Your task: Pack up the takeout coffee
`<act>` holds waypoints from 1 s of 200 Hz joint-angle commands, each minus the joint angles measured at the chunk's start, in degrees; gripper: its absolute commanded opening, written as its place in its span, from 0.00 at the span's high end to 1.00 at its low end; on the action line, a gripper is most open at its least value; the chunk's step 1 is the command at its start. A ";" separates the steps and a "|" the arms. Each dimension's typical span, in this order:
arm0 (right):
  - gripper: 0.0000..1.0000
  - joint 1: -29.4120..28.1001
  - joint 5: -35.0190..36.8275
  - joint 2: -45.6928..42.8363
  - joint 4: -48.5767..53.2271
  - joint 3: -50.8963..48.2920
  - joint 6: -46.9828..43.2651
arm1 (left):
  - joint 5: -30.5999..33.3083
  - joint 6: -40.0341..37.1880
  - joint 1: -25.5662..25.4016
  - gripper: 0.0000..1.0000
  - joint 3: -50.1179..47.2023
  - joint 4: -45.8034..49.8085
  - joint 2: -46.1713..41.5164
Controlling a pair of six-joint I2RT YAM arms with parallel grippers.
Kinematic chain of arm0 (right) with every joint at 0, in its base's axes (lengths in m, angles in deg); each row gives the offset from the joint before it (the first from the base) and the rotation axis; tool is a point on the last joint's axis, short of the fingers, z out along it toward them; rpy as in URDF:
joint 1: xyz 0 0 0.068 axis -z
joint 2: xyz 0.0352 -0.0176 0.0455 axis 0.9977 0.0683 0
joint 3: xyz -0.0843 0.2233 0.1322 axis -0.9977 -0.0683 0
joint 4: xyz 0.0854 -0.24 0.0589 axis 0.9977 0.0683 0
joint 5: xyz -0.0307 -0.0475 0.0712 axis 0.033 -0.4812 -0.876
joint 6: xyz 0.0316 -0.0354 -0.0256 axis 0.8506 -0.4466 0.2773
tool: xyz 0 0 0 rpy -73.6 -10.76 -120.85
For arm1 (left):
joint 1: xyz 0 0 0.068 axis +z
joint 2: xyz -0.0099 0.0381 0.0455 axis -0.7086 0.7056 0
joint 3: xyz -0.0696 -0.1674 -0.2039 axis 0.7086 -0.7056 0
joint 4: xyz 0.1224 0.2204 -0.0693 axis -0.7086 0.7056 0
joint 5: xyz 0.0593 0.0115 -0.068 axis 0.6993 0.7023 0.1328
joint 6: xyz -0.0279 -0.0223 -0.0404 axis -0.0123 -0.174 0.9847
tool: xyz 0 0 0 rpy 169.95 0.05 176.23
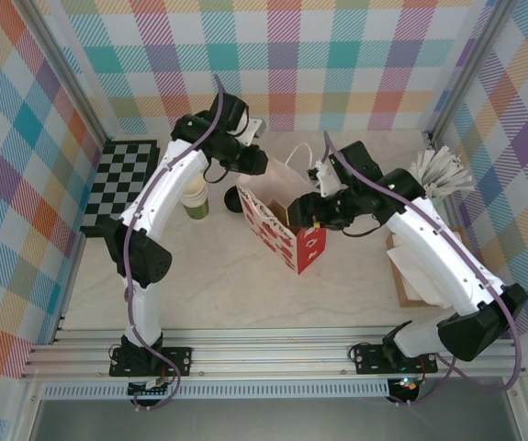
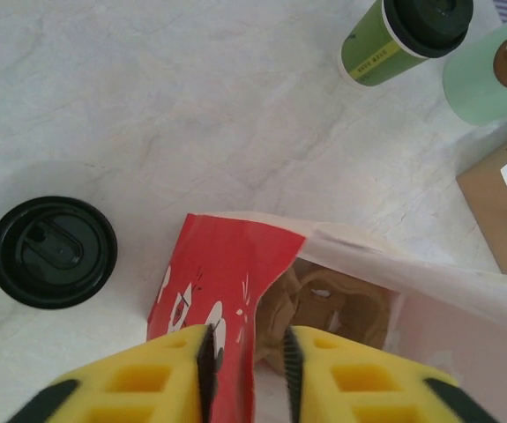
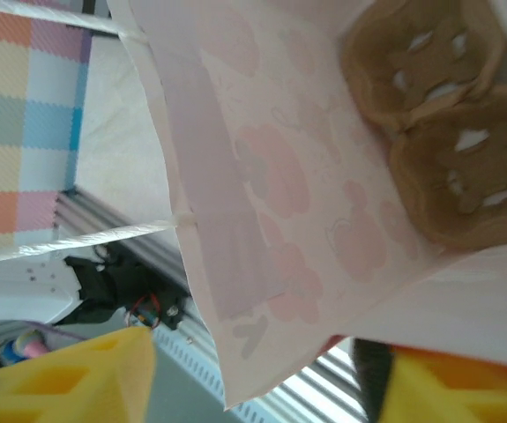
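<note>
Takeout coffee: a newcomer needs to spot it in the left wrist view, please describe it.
Beyond the open red bag, at the picture's top right on the pale table, stands the takeout coffee, beside a mint cup. It alone is green-sided and capped in black.

one red bag [image 1: 280, 230], one lidded coffee cup [image 2: 385, 44], one loose black lid [image 2: 52, 251], one mint cup [image 2: 487, 79], one cup stack [image 1: 196, 200]

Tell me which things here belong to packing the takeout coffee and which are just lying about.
For the job: takeout coffee, paper bag, cup carrier inside it.
Lying about: loose black lid, mint cup, lidless cup stack, checkered mat.
</note>
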 commanded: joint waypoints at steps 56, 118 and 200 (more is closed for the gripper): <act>0.00 9.84 17.24 -9.50 -10.40 -2.72 -9.53 | 17.30 9.28 2.18 0.15 -4.94 -5.62 -10.97; 0.20 11.45 15.46 4.75 -4.00 3.87 -28.40 | 22.44 39.17 1.83 0.12 -36.59 -16.56 -32.14; 0.73 10.47 14.83 12.67 -2.11 10.65 -27.39 | 31.02 37.15 2.13 0.00 -48.51 -21.88 -43.50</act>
